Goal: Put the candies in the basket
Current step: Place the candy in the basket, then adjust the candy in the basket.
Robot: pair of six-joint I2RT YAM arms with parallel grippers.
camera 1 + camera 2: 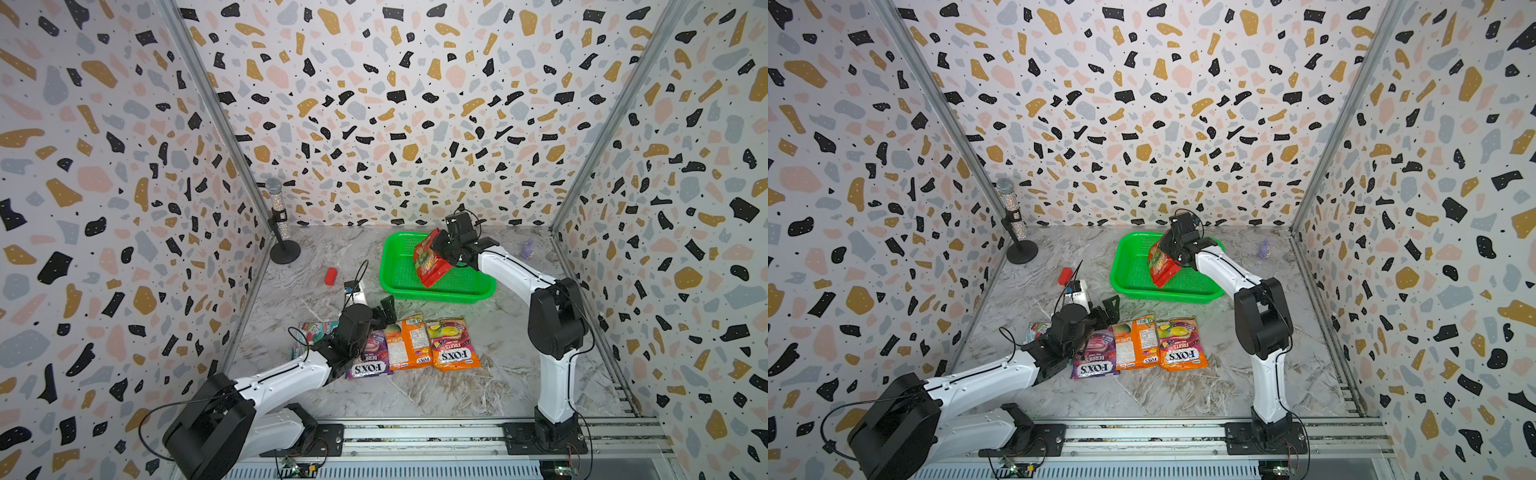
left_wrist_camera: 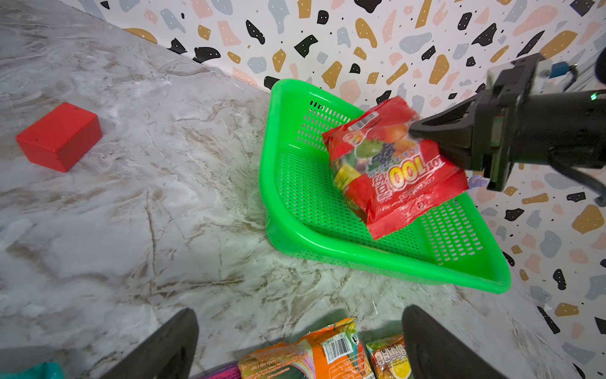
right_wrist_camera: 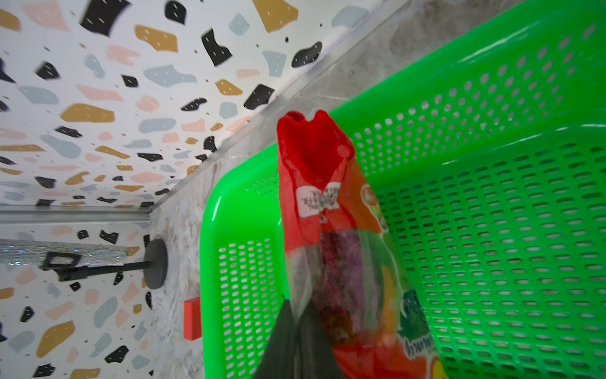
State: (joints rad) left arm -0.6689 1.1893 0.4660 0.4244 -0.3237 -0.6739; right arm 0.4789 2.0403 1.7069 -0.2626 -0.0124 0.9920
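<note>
Left wrist view: the right hand (image 3: 296,308), fingers nearly together, pinches the red bag (image 2: 393,164) by its edge above the otherwise empty basket (image 2: 360,259). On the counter (image 1: 436,395) wait the teal bag (image 1: 311,330), purple bag (image 1: 372,359), orange bag (image 1: 407,343) and orange-yellow bag (image 1: 453,345). The left hand (image 2: 300,323) gapes wide, empty.
</note>
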